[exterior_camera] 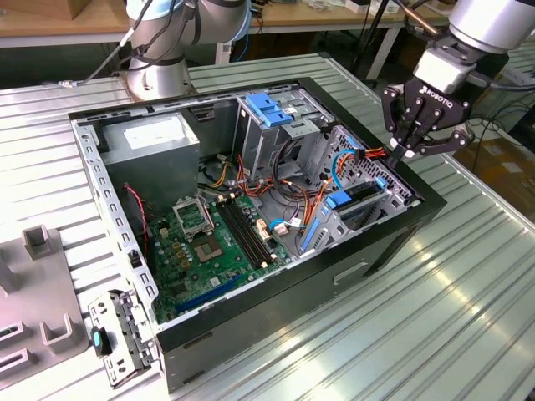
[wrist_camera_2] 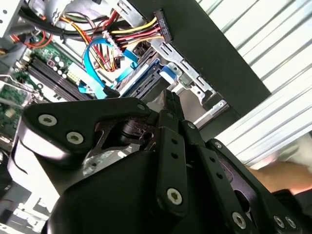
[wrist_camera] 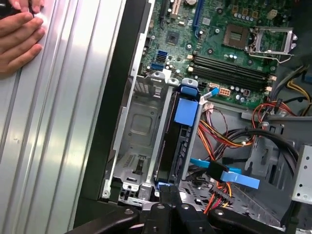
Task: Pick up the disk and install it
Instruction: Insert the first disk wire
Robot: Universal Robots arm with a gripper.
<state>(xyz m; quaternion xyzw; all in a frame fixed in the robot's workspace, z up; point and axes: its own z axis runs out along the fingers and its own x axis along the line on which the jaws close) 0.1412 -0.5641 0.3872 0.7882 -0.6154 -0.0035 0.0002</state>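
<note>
arm (exterior_camera: 159, 54): silver-grey, blue trim; gripper (exterior_camera: 401, 149): black, white lettering; screws (wrist_camera_2: 174, 196): silver

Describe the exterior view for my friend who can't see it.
A black robot gripper, fingers shut, hovers over the exterior view's right edge of an open black computer case on a ribbed metal table. Just below it, a blue-framed disk sits edgewise in its bay, beside the green motherboard.

You have 1 empty metal bay (wrist_camera: 139, 131) between the case wall (wrist_camera: 109, 122) and the disk (wrist_camera: 176, 144), which stands on edge in the next slot. Past the disk, red, yellow and orange cables (wrist_camera: 229, 139) and a blue cable (wrist_camera: 226, 174) crowd the way. Outside the case the ribbed table (wrist_camera: 58, 146) has a hand (wrist_camera: 17, 34) resting on it.
</note>
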